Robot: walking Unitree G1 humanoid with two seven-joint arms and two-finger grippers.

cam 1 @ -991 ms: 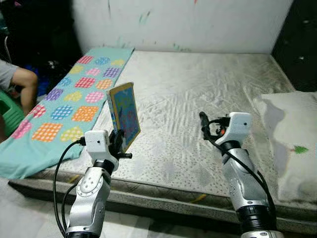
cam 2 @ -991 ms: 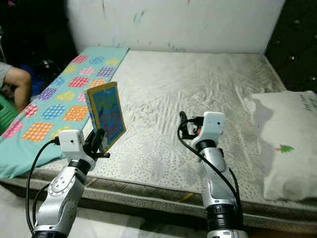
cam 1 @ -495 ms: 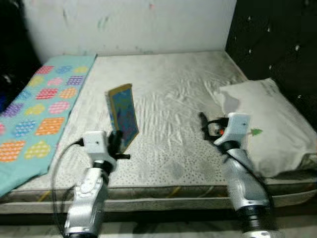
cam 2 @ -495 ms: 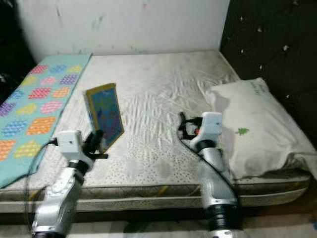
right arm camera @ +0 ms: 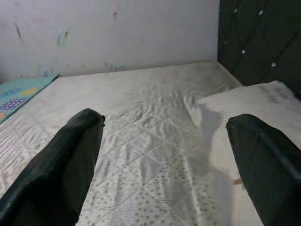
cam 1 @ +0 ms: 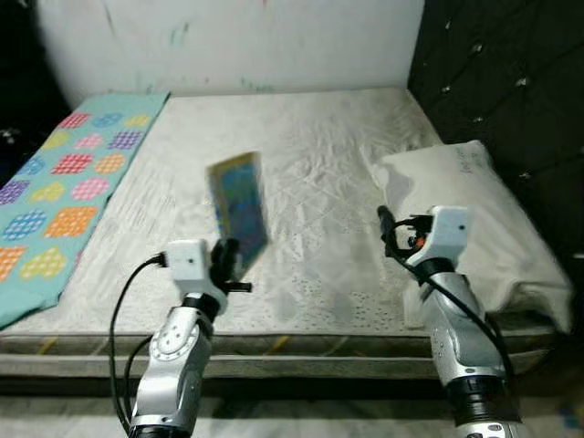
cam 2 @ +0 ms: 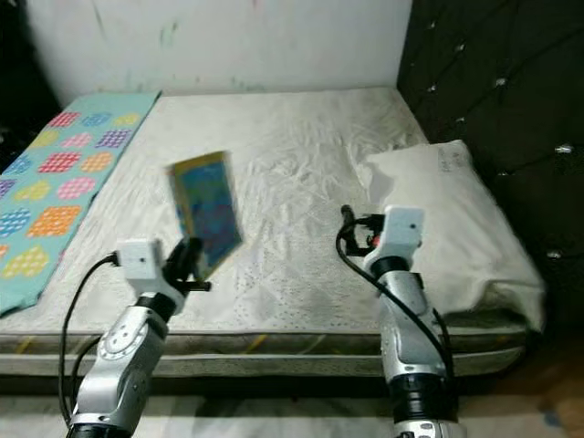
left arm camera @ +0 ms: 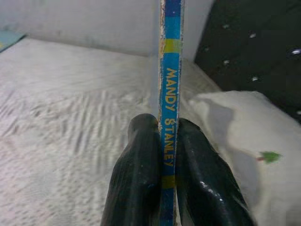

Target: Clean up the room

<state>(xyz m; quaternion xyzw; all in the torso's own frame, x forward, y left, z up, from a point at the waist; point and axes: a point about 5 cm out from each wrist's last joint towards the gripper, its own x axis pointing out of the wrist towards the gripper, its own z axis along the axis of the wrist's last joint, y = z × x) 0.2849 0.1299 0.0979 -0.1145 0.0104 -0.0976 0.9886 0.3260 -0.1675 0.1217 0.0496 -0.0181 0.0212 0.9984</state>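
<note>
Two black fingers of the left gripper (left arm camera: 164, 188) pinch the thin blue-and-yellow picture book (cam 1: 239, 212) by its lower edge, upright above the white quilted mattress (cam 1: 319, 182); I'd keep that squeeze firm while carrying; right gripper (right arm camera: 164, 155) spread wide, holding nothing.

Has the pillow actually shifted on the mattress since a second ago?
No. The pillow still lies at the mattress's right edge by the dark headboard; the camera turned right, so the whole scene slid left.
</note>
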